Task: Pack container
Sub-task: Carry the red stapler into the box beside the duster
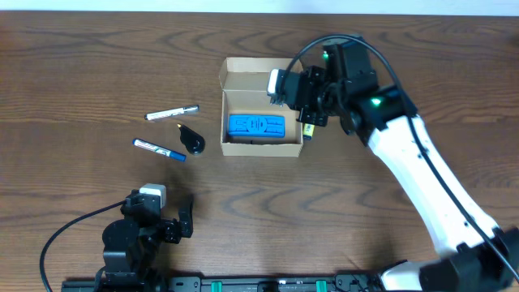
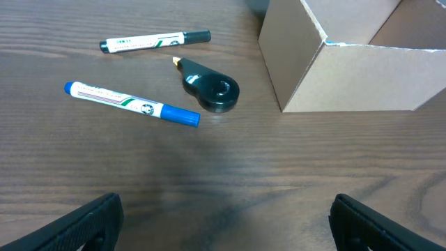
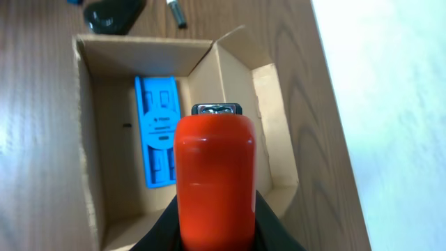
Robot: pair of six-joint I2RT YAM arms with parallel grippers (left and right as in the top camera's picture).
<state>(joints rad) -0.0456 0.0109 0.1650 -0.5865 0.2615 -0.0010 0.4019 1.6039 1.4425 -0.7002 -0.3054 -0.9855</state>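
The container [image 1: 235, 77] is an open tan cardboard box at the table's centre back, with a flat blue plastic item [image 1: 256, 125] lying inside. My right gripper [image 1: 306, 91] is over the box's right side, shut on an orange-red cylindrical object. In the right wrist view the orange-red object [image 3: 214, 167], with a metal tip, is clamped between the fingers [image 3: 216, 226] above the container [image 3: 85, 139] and the blue item [image 3: 160, 132]. My left gripper [image 1: 174, 221] is open and empty near the front left edge. It faces the box's corner [image 2: 348, 77] from some way off, its fingers [image 2: 223, 216] spread wide.
Left of the box lie a white marker with a dark green cap [image 1: 172, 113] [image 2: 153, 40], a white marker with blue ends [image 1: 159, 148] [image 2: 131, 103] and a black teardrop-shaped dispenser [image 1: 192, 139] [image 2: 212, 89]. A black cable runs from the left arm.
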